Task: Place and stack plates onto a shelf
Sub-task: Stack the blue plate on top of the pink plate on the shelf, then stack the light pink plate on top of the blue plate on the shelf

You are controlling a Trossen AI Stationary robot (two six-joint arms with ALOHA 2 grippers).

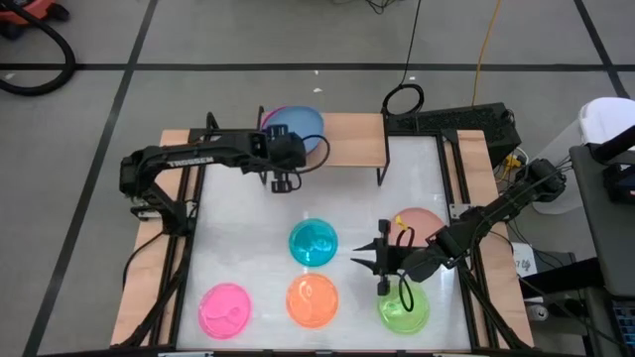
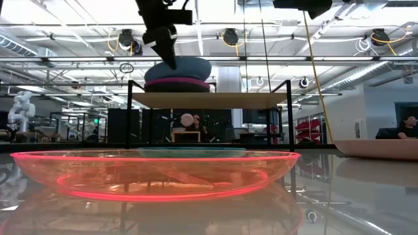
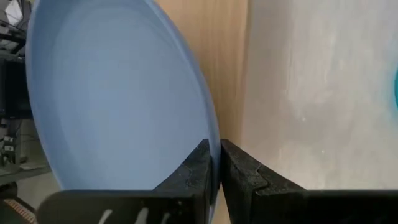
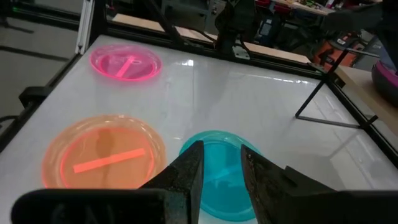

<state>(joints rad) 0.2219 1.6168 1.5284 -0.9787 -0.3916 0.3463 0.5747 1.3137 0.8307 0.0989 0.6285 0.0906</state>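
Plates: blue plate (image 1: 298, 125) sits atop a magenta one (image 2: 177, 84) on the shelf (image 1: 352, 141) at the table's far edge, and my left gripper (image 3: 213, 163) is pinched shut on the blue plate's rim, while smaller translucent cyan (image 1: 314, 242), orange (image 1: 313, 299), pink (image 1: 224, 308) and green (image 1: 404, 306) plates lie flat on the white table (image 1: 238, 228), with a dusty pink plate (image 1: 421, 224) near the right edge. I see my right gripper (image 4: 222, 167) hovering above the table between cyan and green, fingers slightly parted and holding nothing; behind is an open lab with ceiling trusses and a seated person (image 2: 407, 127) far right
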